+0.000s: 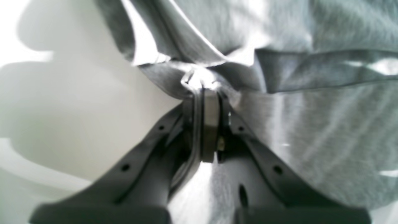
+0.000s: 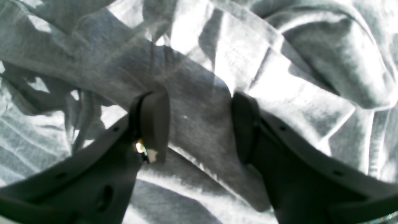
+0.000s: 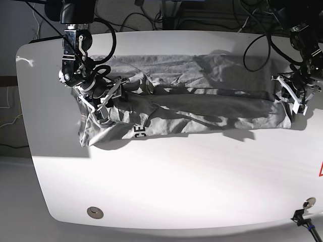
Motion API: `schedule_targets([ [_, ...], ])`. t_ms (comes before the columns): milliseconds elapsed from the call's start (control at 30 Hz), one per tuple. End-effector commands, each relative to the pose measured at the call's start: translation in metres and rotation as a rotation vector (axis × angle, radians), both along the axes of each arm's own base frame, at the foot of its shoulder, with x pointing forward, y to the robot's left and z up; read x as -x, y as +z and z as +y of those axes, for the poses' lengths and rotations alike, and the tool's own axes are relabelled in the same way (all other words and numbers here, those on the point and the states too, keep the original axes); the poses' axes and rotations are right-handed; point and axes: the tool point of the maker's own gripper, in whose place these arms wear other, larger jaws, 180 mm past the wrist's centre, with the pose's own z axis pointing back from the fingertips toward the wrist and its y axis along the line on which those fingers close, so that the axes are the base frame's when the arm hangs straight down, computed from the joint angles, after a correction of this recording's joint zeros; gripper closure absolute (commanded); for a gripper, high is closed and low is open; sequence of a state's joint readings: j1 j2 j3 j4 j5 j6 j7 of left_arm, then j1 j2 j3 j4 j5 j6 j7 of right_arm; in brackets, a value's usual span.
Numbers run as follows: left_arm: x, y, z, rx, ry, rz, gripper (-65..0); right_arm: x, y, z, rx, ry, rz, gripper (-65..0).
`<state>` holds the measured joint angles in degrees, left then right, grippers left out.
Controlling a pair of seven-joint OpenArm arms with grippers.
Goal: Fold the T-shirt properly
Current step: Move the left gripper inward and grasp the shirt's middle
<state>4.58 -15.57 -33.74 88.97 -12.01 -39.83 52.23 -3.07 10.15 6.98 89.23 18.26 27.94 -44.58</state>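
Note:
The light grey T-shirt [image 3: 202,101] lies stretched sideways across the white table [image 3: 166,176], folded lengthwise and wrinkled, with a bit of black lettering [image 3: 140,132] showing near its left end. My left gripper [image 3: 288,96] is at the shirt's right end and is shut on a bunched edge of the T-shirt [image 1: 199,77]. My right gripper [image 3: 103,98] is at the shirt's left end; in the right wrist view its fingers [image 2: 155,121] stand apart over a fold of the T-shirt [image 2: 199,124].
Black cables [image 3: 202,20] run along the table's far edge. A round hole [image 3: 94,213] sits near the front left corner and a small clamp [image 3: 303,214] at the front right. Bare white table lies in front of the shirt.

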Motion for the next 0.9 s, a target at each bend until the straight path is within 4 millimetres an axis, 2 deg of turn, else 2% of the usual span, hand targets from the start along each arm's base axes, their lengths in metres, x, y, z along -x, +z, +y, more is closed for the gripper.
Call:
schedule_targets([
  [0,-0.012,0.021,-0.009,-0.016,-0.034,-0.067,0.0,-0.007,0.009,-0.001,-0.002,0.001,-0.031,-30.8],
  [100,-0.016,0.044,-0.028,-0.089,-0.103,-0.075,0.0,-0.007,0.009,-0.001,-0.002,0.001,-0.031,-30.8],
  [233,-0.017,0.058,-0.072,-0.113,-0.2,-0.082,0.0,-0.007,0.009,-0.001,-0.002,0.0,-0.03,-30.8],
  [433,-0.02,0.043,-0.148,-0.02,-0.345,-0.061,0.0,-0.007,0.009,-0.001,-0.004,0.0,-0.031,-30.8],
  [667,-0.017,0.038,-0.227,0.108,-0.471,-0.072,0.0,-0.007,0.008,-0.001,-0.002,0.0,-0.029,-30.8],
  [867,-0.023,0.048,-0.27,0.229,-0.468,-0.117,0.0,-0.004,0.002,-0.002,-0.008,-0.003,-0.01,-30.8],
])
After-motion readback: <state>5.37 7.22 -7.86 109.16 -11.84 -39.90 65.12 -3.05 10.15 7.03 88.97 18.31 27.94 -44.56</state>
